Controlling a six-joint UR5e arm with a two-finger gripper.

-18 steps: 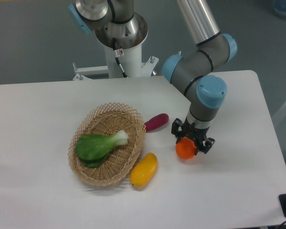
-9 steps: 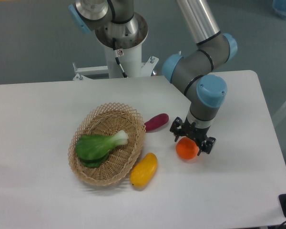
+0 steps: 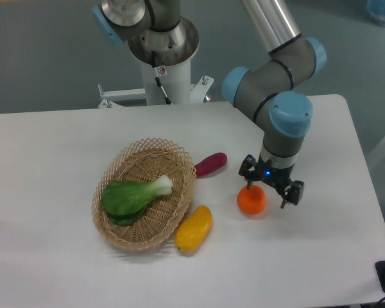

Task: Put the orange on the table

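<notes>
The orange (image 3: 251,200) sits on the table (image 3: 45,154), right of centre in the frame, just below the gripper (image 3: 269,190). Its underside appears to meet the white surface; a faint shadow sits tight beneath it. Judged as set down.

Gripper: fingers spread apart, nothing between them. One dark fingertip (image 3: 248,185) lies at the orange's upper edge, touching or just clear — cannot tell. The other fingertip stands off to the right, apart from the fruit. Blue light showing on the wrist body.

Surroundings: purple vegetable (image 3: 210,164) up and left of the orange, near but apart. Yellow fruit (image 3: 194,228) lower left, lying against the rim of the wicker basket (image 3: 119,236). Green leafy vegetable (image 3: 133,196) lies inside the basket.

Risks, as judged:
- The orange is round and smooth on a flat matte top; nothing checks a roll. A nudge from the near fingertip as the arm lifts or swings could send it off.
- If that fingertip is in contact, a sideways exit would drag the fruit leftward, toward the yellow fruit or the purple vegetable. A straight vertical retreat looks safer.
- The table edge at frame right is some way off, but a free roll that way would meet no obstacle.
- Any descent of the wrist now would press down on the fruit's top.
</notes>
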